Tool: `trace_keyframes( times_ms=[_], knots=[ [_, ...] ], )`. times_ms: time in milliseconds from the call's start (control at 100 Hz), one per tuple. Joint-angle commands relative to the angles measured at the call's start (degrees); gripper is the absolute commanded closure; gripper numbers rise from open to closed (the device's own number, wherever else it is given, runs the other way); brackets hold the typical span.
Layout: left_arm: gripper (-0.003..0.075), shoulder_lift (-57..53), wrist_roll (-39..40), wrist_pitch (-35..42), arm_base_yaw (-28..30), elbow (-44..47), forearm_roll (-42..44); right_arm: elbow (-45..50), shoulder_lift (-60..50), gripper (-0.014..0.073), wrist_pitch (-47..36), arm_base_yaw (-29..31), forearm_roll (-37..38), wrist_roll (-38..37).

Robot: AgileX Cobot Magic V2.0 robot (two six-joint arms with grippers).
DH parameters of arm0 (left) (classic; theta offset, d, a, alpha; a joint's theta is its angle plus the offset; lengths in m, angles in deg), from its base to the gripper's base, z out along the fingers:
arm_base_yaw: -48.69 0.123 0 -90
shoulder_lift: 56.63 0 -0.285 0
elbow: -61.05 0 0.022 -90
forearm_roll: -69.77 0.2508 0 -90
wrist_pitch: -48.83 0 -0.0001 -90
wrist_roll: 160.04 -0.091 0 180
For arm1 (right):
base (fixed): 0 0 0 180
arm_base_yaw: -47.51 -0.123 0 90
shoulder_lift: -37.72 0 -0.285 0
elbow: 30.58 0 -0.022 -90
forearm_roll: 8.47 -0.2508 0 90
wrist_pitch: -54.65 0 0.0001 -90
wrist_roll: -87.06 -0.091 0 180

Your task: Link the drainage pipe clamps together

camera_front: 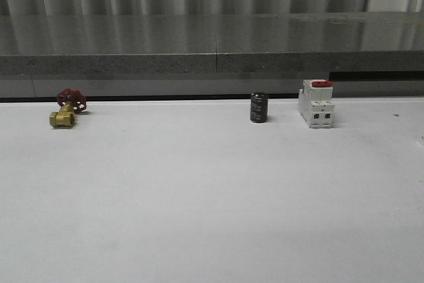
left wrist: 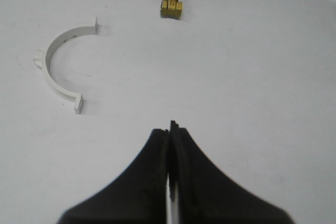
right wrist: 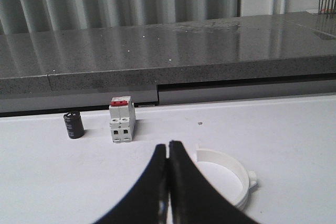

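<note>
One white half-ring drainage pipe clamp (left wrist: 55, 66) lies flat on the white table in the left wrist view, off to the side of my left gripper (left wrist: 169, 129) and well apart from it. The left jaws are pressed together with nothing between them. The other white clamp half (right wrist: 231, 169) lies on the table in the right wrist view, just behind and beside my right gripper (right wrist: 168, 148), partly hidden by the black fingers. The right jaws are shut and empty too.
A brass valve with a red handwheel (camera_front: 68, 108) stands at the table's far left. A black cylinder (camera_front: 258, 107) and a white breaker with a red top (camera_front: 316, 103) stand at the far right middle. A grey stone ledge (camera_front: 212, 44) runs behind the table.
</note>
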Motion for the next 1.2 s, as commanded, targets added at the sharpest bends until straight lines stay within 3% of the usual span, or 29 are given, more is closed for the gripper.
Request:
trace_keyframes(
  times_ms=[0, 80, 150, 200, 320, 360, 420, 610, 740, 960, 1190],
  knots=[
    [0.0739, 1.60, 0.12, 2.73, -0.12, -2.10, -0.46, -0.98, -0.83, 0.0661, -4.76, 0.35, 0.31, 0.19],
    [0.0706, 2.36, 0.12, 2.87, -0.12, -2.10, -0.46, -0.98, -0.83, 0.0661, -4.76, 0.35, 0.31, 0.19],
    [0.0619, 2.36, 0.12, 2.52, -0.12, -2.10, -0.46, -0.98, -0.83, 0.0661, -4.76, 0.35, 0.31, 0.19],
    [0.0524, 2.36, 0.12, 2.24, -0.12, -2.10, -0.44, -0.98, -0.83, 0.0661, -4.76, 0.35, 0.31, 0.19],
    [0.0202, 2.36, 0.12, 2.11, -0.12, -2.10, -0.44, -0.98, -0.83, 0.0661, -4.76, 0.35, 0.31, 0.19],
    [0.0119, 2.36, 0.12, 2.11, -0.12, -2.10, -0.44, -0.98, -0.83, 0.0661, -4.76, 0.35, 0.31, 0.19],
    [0.0055, 2.36, 0.12, 2.02, -0.12, -2.10, -0.44, -0.98, -0.83, 0.0661, -4.76, 0.35, 0.31, 0.19],
    [0.0052, 6.66, 0.12, 3.28, 0.14, -3.28, 1.12, -0.98, -0.83, 0.0661, -4.76, 0.35, 0.31, 0.19],
    [0.0052, 14.77, -0.33, 3.28, 4.00, -7.44, 1.61, -0.98, -0.83, 0.0661, -4.76, 0.35, 0.31, 0.19],
    [0.0053, 30.94, -11.50, 2.17, 12.69, -17.10, -1.81, -0.98, -0.83, 0.0661, -4.76, 0.35, 0.31, 0.19],
    [0.0053, 45.46, -18.04, 2.12, 16.85, -24.50, -2.88, -0.98, -0.83, 0.0661, -4.76, 0.35, 0.31, 0.19]
  ],
)
